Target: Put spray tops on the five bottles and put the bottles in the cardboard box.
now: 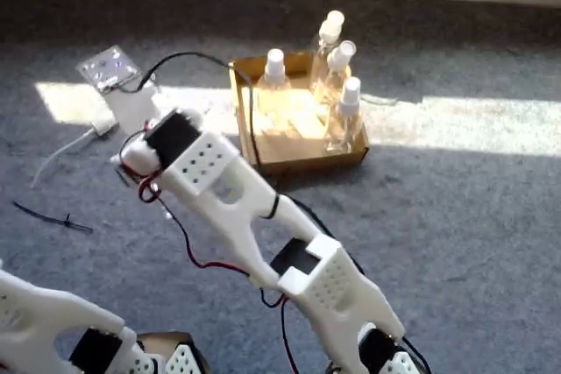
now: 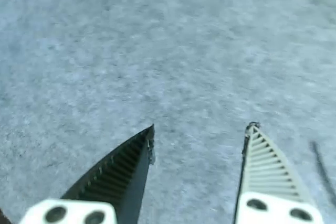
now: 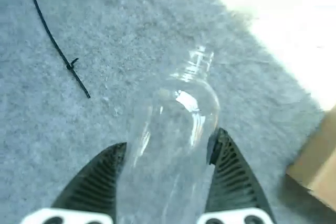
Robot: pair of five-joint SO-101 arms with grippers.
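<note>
A clear bottle (image 3: 184, 103) with no spray top on its open neck lies between the fingers of my right gripper (image 3: 169, 141), which is shut on its body just above the grey carpet. In the high view the right arm (image 1: 228, 190) stretches to the left of the cardboard box (image 1: 302, 160), and its wrist covers the gripper and the bottle. Several clear bottles with white spray tops (image 1: 273, 85) (image 1: 346, 116) stand upright in the box. My left gripper (image 2: 202, 129) hangs open over bare carpet with nothing between its fingers.
A black cable tie (image 1: 57, 219) (image 3: 58, 51) lies on the carpet left of the right arm. A white spray top with a thin tube lies at the back left. A corner of the box (image 3: 315, 166) is close to the held bottle.
</note>
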